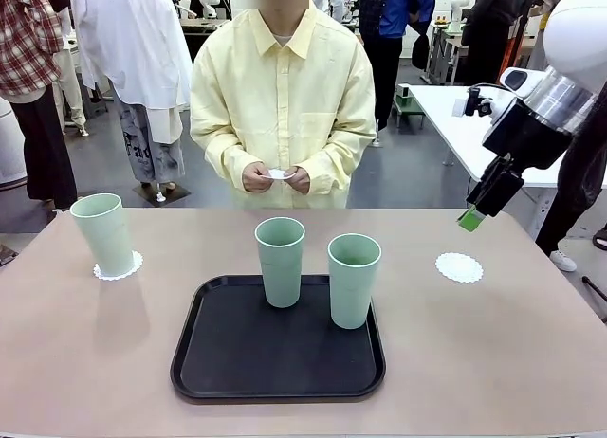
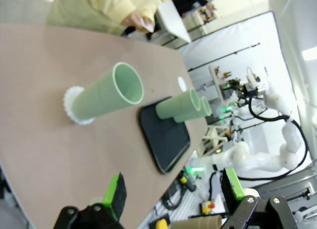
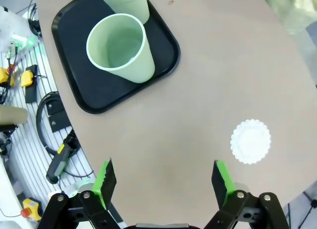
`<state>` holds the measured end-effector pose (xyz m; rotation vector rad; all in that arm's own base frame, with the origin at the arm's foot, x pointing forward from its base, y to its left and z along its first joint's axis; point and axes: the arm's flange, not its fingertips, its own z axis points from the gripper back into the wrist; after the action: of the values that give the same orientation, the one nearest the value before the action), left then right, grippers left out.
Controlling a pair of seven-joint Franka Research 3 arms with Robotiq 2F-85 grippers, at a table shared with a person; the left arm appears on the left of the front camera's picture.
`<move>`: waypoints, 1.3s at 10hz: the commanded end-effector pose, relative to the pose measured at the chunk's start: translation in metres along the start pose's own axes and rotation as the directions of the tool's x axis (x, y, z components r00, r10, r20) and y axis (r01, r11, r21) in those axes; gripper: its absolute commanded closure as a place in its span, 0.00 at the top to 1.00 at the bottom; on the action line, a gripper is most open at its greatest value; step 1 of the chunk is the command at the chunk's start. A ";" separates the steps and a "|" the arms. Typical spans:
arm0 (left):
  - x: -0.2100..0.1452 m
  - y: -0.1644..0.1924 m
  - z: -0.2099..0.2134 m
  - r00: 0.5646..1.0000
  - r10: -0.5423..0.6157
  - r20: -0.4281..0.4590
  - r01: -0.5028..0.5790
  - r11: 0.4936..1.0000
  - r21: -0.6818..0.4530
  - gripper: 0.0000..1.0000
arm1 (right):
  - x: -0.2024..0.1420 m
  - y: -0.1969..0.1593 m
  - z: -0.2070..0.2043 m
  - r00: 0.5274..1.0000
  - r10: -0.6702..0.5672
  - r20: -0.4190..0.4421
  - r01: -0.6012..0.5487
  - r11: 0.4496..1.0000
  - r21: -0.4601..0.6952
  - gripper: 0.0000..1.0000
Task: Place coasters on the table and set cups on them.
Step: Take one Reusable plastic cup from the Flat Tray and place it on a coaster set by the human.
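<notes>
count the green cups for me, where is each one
3. One cup stands on a coaster at the left of the table; two stand on the black tray, one near its far edge, the other nearer its right side. None looks hidden.

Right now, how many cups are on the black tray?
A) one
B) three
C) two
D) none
C: two mint-green cups stand on the black tray, while the third cup sits on a paper doily toward the left side of the table.
</notes>
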<state>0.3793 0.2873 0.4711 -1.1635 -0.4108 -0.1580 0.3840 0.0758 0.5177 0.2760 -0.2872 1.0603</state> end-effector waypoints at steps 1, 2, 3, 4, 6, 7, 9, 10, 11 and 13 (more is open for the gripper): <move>-0.001 -0.001 0.002 1.000 -0.002 0.004 0.002 1.000 -0.005 1.00 | 0.000 0.000 -0.001 1.000 0.000 -0.001 0.000 1.000 -0.001 1.00; -0.001 -0.001 0.002 1.000 -0.002 0.004 0.002 1.000 -0.005 1.00 | -0.010 0.002 -0.007 0.968 0.165 0.188 -0.173 0.985 0.025 1.00; -0.001 -0.001 0.002 1.000 -0.002 0.004 0.002 1.000 -0.005 1.00 | -0.016 -0.004 -0.019 0.927 0.236 0.293 -0.257 0.966 0.032 1.00; -0.001 -0.001 0.002 1.000 -0.002 0.004 0.002 1.000 -0.005 1.00 | -0.021 -0.012 -0.032 0.889 0.259 0.377 -0.297 0.954 0.045 1.00; -0.001 -0.001 0.002 1.000 -0.002 0.004 0.002 1.000 -0.005 1.00 | -0.037 -0.033 -0.052 0.812 0.310 0.494 -0.373 0.927 0.031 1.00; -0.001 -0.001 0.002 1.000 -0.002 0.004 0.002 1.000 -0.005 1.00 | -0.045 -0.044 -0.061 0.783 0.295 0.548 -0.365 0.931 0.020 1.00; -0.001 -0.001 0.002 1.000 -0.002 0.004 0.002 1.000 -0.005 1.00 | -0.058 -0.067 -0.107 0.720 0.272 0.639 -0.414 0.907 0.081 1.00; -0.001 -0.001 0.002 1.000 -0.002 0.004 0.002 1.000 -0.005 1.00 | -0.058 -0.067 -0.109 0.719 0.272 0.640 -0.417 0.905 0.084 1.00; -0.001 -0.001 0.002 1.000 -0.002 0.004 0.002 1.000 -0.005 1.00 | -0.058 -0.068 -0.112 0.719 0.274 0.639 -0.422 0.902 0.087 1.00; -0.001 -0.001 0.002 1.000 -0.002 0.004 0.002 1.000 -0.005 1.00 | -0.061 -0.077 -0.132 0.728 0.245 0.641 -0.418 0.899 0.131 1.00</move>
<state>0.3791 0.2876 0.4709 -1.1636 -0.4110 -0.1570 0.4203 0.0375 0.3675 0.8422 -0.8162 1.3478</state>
